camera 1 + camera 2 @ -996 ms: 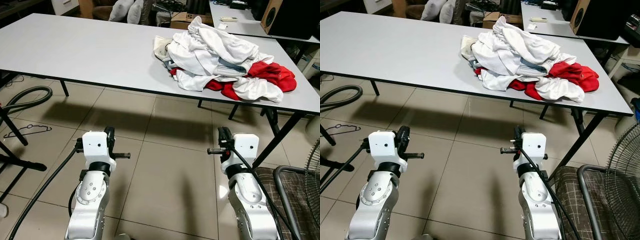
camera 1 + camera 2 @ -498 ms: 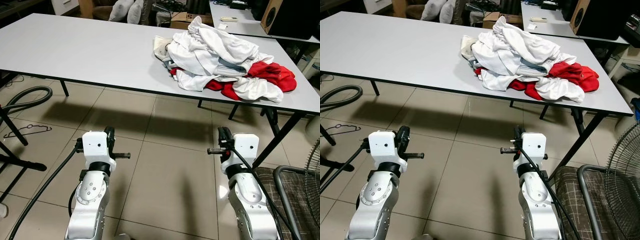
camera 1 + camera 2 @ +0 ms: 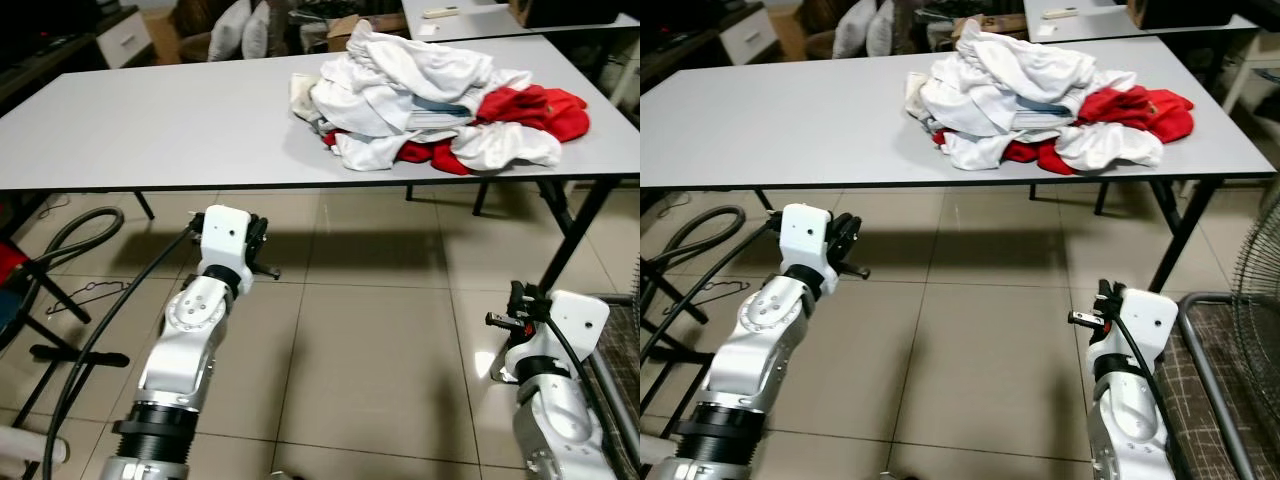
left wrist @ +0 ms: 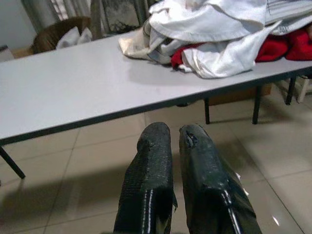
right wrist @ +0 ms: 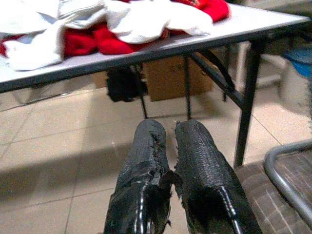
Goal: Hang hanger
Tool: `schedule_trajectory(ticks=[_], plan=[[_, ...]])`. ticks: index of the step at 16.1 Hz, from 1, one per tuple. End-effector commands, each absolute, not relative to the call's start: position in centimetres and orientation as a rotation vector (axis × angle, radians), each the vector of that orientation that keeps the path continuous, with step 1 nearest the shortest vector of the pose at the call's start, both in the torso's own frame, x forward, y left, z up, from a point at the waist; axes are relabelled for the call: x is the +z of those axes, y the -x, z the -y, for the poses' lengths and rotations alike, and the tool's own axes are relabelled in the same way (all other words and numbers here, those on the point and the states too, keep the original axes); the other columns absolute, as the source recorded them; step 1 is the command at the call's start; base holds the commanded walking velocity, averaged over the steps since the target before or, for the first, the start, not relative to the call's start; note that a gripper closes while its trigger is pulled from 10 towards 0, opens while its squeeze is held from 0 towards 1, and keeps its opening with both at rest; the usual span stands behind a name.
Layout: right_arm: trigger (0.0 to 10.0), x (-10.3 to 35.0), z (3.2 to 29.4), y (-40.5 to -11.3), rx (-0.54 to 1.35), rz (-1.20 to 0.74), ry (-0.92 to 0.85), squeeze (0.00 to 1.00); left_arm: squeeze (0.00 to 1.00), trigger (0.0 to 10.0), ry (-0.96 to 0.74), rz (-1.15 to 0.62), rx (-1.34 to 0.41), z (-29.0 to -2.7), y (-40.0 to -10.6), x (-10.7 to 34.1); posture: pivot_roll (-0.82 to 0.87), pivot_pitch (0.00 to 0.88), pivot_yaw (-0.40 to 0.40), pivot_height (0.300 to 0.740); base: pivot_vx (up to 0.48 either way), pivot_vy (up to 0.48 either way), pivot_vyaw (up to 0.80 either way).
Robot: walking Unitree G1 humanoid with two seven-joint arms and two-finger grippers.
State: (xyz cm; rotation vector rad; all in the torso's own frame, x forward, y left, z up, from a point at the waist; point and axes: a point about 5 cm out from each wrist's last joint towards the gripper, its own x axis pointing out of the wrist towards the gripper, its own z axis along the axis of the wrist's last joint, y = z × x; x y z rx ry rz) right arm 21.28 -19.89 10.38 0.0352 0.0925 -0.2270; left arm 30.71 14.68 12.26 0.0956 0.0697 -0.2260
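Grey and broad, the desk [image 3: 150,130] carried a heap of white and red clothes [image 3: 430,95] toward its far right end, well apart from both arms. The hanger [image 3: 88,296], a thin dark wire outline, lay flat on the tiled floor [image 3: 370,340] at the robot's left, beside a black hose [image 3: 75,225] and the dark legs of some stand [image 3: 45,320] cut off by the frame edge.

Neither arm had anything in it. The left gripper [image 4: 174,139] was raised in front of the desk's near edge, its two black fingers drawn together with just a thin slit between them and nothing held. The right gripper [image 5: 165,131] sat lower and further right, near a desk leg, its fingers likewise pressed close on nothing. By my judgement both were carried closed simply because the robot was turning or walking toward the hanger, which was not yet within reach.

Much was uncertain. The hanger was too small and faint to tell its hook end, and where it should be hung could not be made out; the stand at the left might be a rack, but its top was out of frame. A wire fan guard [image 3: 1265,290] and a checked seat [image 3: 1225,370] were clipped at the right.
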Motion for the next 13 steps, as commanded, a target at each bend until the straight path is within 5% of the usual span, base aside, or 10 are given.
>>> schedule_trajectory(ticks=[1, 4, 7, 13], plan=[[10.0, 11.7, 18.8, -21.7, -0.152, -0.046, -0.073, 1.0, 1.0, 10.0, -0.098, -0.084, -0.207, -15.7, -30.9, 12.4, -0.1, 0.0, 0.143, 0.74, 0.0, 0.0, 0.0], [10.0, 12.5, 17.7, -23.0, -0.021, -0.029, -0.053, 1.0, 1.0, 10.0, -0.084, -0.097, -0.132, -16.8, -30.0, 11.8, -0.06, 0.0, 0.065, 0.74, 0.0, 0.0, 0.0], [10.0, 12.7, 16.7, -24.2, 0.094, -0.054, -0.07, 1.0, 1.0, 10.0, -0.082, -0.125, -0.071, -18.1, -27.8, 11.1, -0.02, 0.0, -0.007, 0.74, 0.0, 0.0, 0.8], [10.0, 12.5, 18.5, -22.7, -0.046, -0.058, -0.028, 1.0, 1.0, 10.0, -0.105, -0.084, -0.168, -15.8, -29.1, 12.6, -0.07, 0.019, 0.097, 0.74, 0.0, 0.0, 0.8]])
